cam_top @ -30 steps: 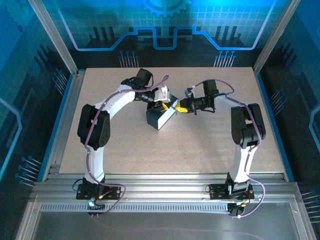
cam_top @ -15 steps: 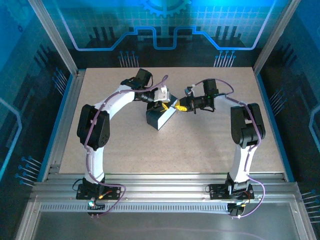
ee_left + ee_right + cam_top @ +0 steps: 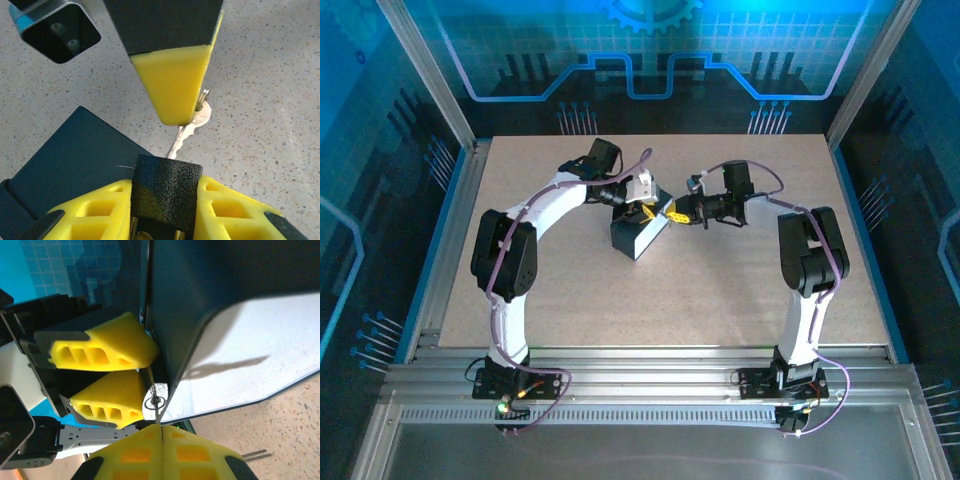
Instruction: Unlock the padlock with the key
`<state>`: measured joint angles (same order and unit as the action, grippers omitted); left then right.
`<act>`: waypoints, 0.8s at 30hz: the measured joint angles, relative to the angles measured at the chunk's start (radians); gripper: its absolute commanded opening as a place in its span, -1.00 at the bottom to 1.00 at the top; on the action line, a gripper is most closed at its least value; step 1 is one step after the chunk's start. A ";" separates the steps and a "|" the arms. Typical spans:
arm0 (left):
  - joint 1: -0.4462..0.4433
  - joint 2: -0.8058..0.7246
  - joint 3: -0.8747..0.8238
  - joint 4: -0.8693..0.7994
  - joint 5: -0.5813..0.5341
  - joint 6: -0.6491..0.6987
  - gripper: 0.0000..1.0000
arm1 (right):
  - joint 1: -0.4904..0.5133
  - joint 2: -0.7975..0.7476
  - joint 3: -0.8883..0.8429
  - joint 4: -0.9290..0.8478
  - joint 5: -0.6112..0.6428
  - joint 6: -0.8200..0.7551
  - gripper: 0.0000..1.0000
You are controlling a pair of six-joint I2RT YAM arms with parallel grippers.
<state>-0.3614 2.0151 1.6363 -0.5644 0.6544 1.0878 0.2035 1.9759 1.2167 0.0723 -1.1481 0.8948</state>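
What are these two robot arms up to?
They are bringing a key to a padlock. The left gripper is clamped on the black padlock, holding it over a dark blue tin that sits on the table. The right gripper pinches a small pale metal key and points it at the lock. The key's tip is right at the padlock body. Whether it has actually entered the keyhole cannot be seen.

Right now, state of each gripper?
Left gripper: shut on the black textured padlock.
Right gripper: shut on the small silver metal key.
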 measured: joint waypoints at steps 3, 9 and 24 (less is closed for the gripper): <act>0.006 -0.002 -0.016 0.024 0.021 -0.014 -0.63 | 0.000 -0.003 -0.026 0.075 0.003 0.034 -1.00; 0.009 -0.006 -0.024 0.035 0.027 -0.014 -0.64 | 0.001 -0.001 -0.046 0.183 0.002 0.104 -1.00; 0.015 -0.006 -0.033 0.054 0.041 -0.056 -0.63 | 0.014 0.011 -0.066 0.301 0.028 0.198 -1.00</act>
<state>-0.3462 2.0090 1.6032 -0.5102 0.6952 1.0313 0.2180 1.9865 1.1503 0.3729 -1.1202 1.0931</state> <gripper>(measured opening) 0.270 0.041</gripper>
